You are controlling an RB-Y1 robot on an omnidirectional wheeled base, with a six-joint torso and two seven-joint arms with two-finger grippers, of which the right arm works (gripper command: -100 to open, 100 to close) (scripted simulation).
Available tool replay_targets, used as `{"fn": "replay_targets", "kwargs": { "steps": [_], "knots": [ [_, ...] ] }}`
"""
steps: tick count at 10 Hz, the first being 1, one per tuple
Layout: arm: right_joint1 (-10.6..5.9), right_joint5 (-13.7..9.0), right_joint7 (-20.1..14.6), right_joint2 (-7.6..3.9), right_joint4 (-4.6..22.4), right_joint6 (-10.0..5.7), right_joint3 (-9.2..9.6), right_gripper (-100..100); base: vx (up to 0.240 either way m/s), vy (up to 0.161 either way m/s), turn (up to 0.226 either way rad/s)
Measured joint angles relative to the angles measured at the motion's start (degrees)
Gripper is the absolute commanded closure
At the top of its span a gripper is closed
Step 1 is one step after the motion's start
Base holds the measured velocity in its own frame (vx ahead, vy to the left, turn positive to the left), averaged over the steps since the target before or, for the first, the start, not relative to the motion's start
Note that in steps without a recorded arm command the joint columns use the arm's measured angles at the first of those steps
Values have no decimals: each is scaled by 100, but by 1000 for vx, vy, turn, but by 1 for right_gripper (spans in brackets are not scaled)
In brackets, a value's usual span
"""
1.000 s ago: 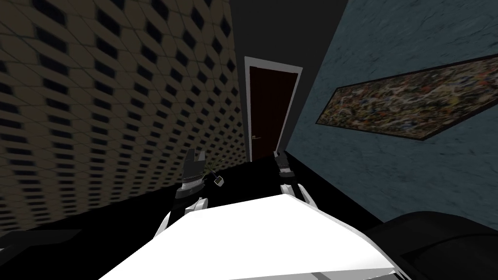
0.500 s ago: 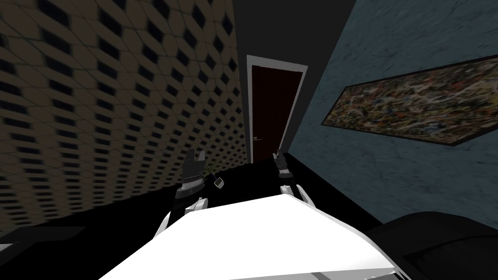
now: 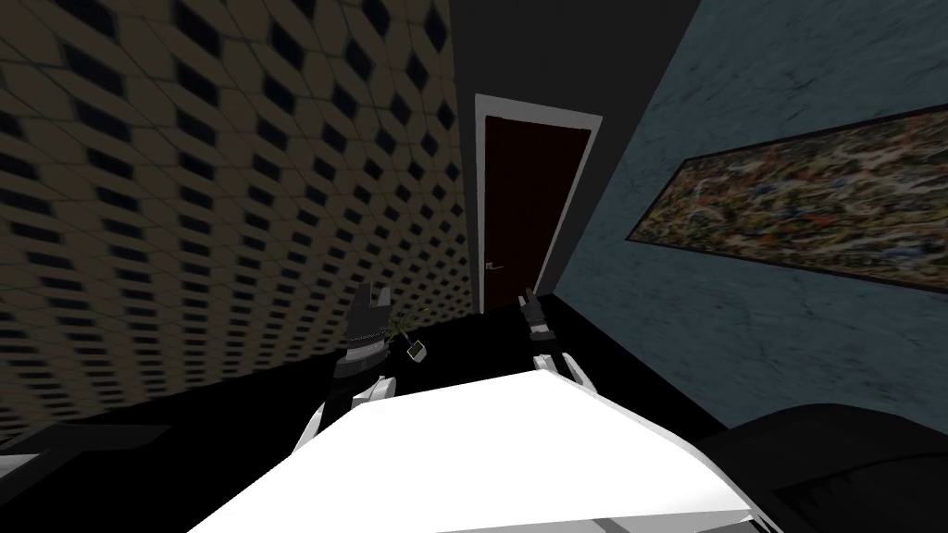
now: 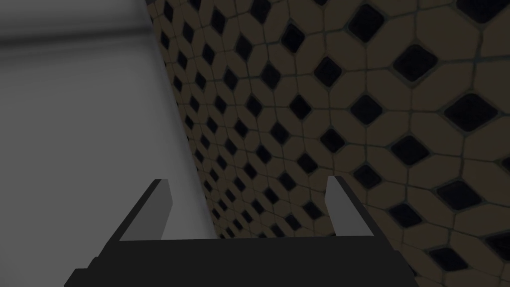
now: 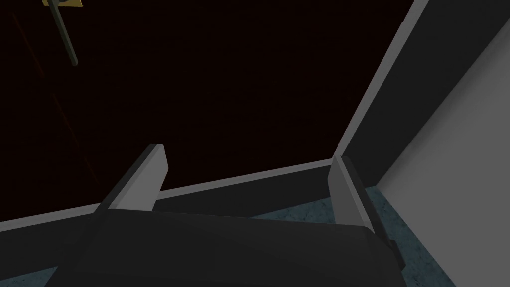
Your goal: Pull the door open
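A dark reddish-brown door (image 3: 530,213) in a pale grey frame is seen shut at the corridor's far end, well apart from both grippers, with a small lever handle (image 3: 493,266) near its left edge. The right gripper (image 5: 246,152) is pointed at the door, fingers spread apart with nothing between them. The left gripper (image 4: 247,180) is likewise spread and empty, beside the tan wall of dark diamond tiles (image 3: 231,185).
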Motion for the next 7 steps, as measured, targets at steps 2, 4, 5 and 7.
{"fn": "replay_targets", "kwargs": {
  "steps": [2,4,5,7],
  "knots": [
    [-56,-34,-25,-50,242,-54,10,-100,97,-20,55],
    [-184,-75,-55,-113,595,-141,2,-100,88,-27,60],
    [-213,-87,-59,-124,728,-176,14,-100,100,-8,57],
    [-261,-116,-72,-157,969,-227,33,-100,96,-6,57]
  ]
}}
